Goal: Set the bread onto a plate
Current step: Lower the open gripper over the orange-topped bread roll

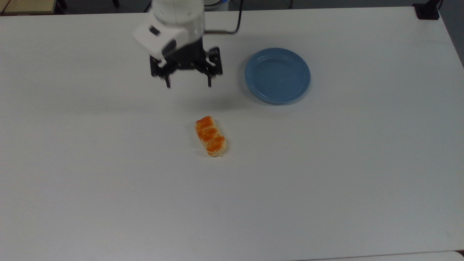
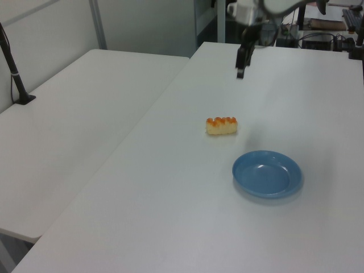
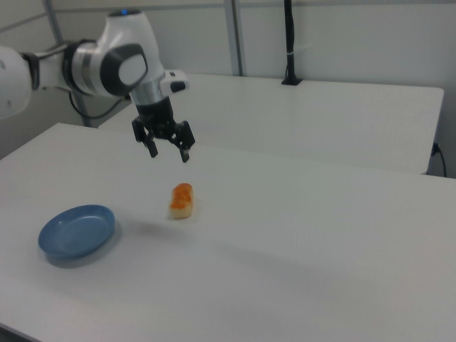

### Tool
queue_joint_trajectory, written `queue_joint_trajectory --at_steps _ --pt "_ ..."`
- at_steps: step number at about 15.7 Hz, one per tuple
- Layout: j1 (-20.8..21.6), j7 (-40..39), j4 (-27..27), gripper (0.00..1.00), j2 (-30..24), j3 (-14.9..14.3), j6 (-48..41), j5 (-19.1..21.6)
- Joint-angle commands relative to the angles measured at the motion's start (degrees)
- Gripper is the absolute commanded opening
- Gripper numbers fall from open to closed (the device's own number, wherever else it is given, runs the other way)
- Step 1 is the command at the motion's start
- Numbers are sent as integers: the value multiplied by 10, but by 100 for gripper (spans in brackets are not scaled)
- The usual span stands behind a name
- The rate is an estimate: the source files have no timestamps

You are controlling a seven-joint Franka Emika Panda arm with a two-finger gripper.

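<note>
— Where's it at with the job?

— Right at the start, I'd say: the approach. The bread (image 1: 211, 136) lies on the white table (image 1: 326, 181), untouched, and the blue plate (image 1: 277, 75) sits empty, well apart from it, up and toward the top view's right.

— And the claw?

— The gripper (image 1: 188, 86) hangs in the air above the table, fingers pointing down and spread wide, with nothing between them. In the right view it (image 3: 169, 154) is clearly above the bun (image 3: 181, 200) and a little toward the right view's left.

— So what does it need to do next?

— My guess: travel across until it's over the bun, then come down with one finger on each long side. The bread lies slightly slanted in the top view, so the wrist may need a small turn to square up across the narrow width.

— Any worry?

— It looks soft and glossy; a squeeze too near the lobes could slip.
</note>
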Motion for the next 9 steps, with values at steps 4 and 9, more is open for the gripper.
queue_joint_trajectory --at_steps 4,9 --pt "22 -23 2 100 73 -7 87 1" --pt "39 -20 2 100 116 -7 104 -11"
